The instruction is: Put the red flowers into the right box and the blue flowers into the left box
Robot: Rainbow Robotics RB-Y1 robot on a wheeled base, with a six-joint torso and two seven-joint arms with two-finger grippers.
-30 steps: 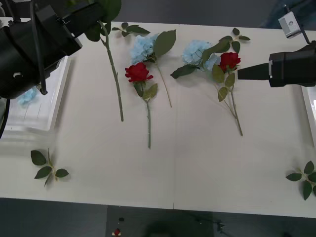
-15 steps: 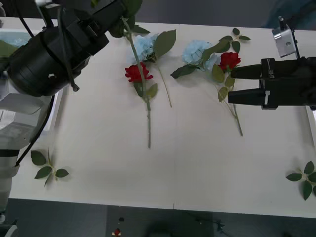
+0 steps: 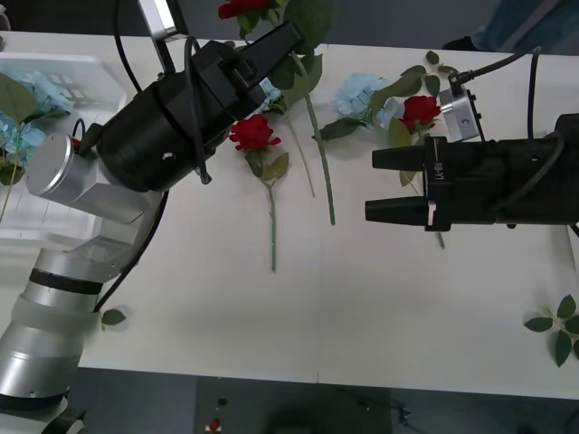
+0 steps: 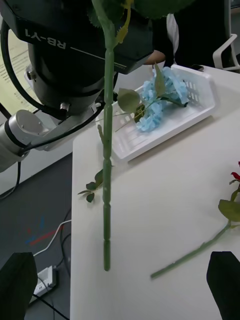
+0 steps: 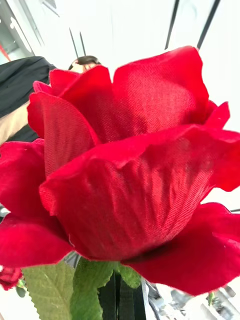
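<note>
My left gripper (image 3: 286, 41) is shut on a red flower's stem just under its bloom (image 3: 244, 7), held high over the table's far middle. That bloom (image 5: 125, 165) sits close before the left wrist camera. Its long stem (image 3: 321, 154) hangs down, and in the right wrist view the stem (image 4: 106, 175) dangles in front of my right gripper (image 4: 120, 292). The right gripper (image 3: 371, 185) is open, a little to the right of the stem's lower end. Two more red flowers (image 3: 253, 133) (image 3: 421, 110) and two blue flowers (image 3: 357, 90) lie on the table. The left box (image 3: 90, 65) holds blue flowers (image 3: 41, 90). The right box is hidden.
Loose green leaf sprigs lie at the right front edge (image 3: 561, 325), at the left front (image 3: 113, 316) and at the back (image 3: 434, 63). The near half of the white table (image 3: 271, 325) is bare. My bulky left arm (image 3: 154, 136) reaches across the left side.
My left arm has swung right from the left box's side to the table's middle, carrying the rose. My right gripper has moved left toward the hanging stem.
</note>
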